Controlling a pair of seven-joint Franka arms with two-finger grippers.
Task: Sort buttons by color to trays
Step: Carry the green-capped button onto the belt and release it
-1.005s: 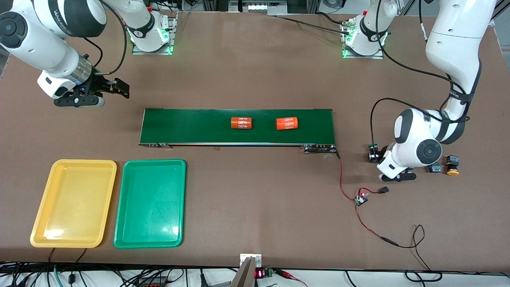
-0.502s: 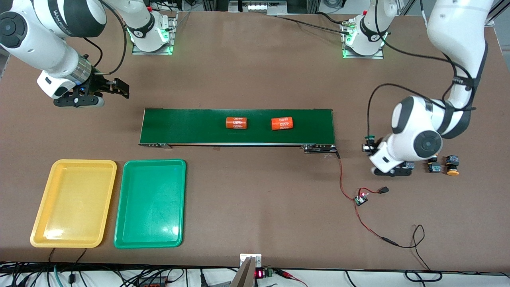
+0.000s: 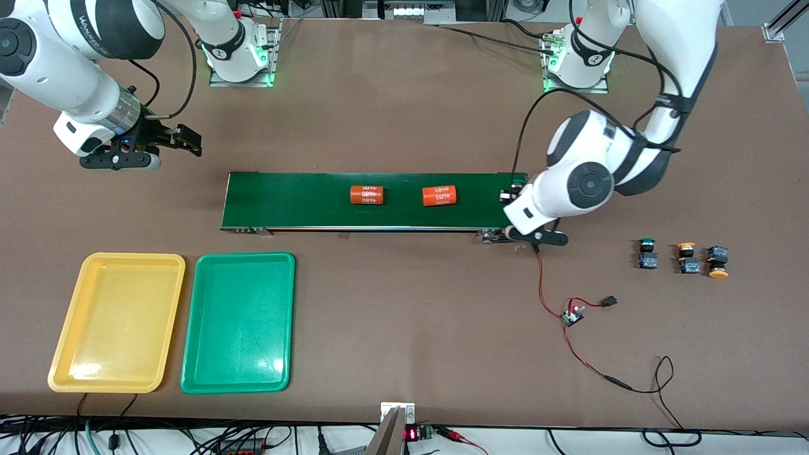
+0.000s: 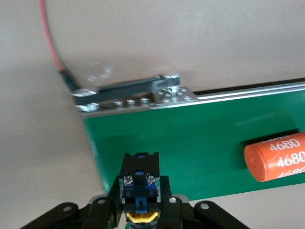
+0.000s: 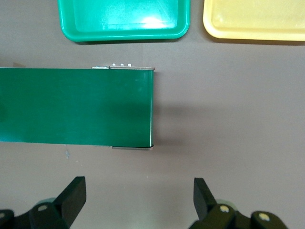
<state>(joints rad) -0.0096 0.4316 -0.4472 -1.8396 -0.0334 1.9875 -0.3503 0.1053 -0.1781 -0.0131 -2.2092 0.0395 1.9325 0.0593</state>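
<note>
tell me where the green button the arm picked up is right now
The green button is clamped in the left gripper, held over the belt at the left arm's end.

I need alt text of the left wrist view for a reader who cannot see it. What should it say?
The left gripper holds a black-and-blue button between its fingers over the end of the green conveyor belt. An orange cylinder with white numbers lies on the belt, and a red wire runs over the brown table.

hand holding button over conveyor belt [image 5: 76, 106]
</note>
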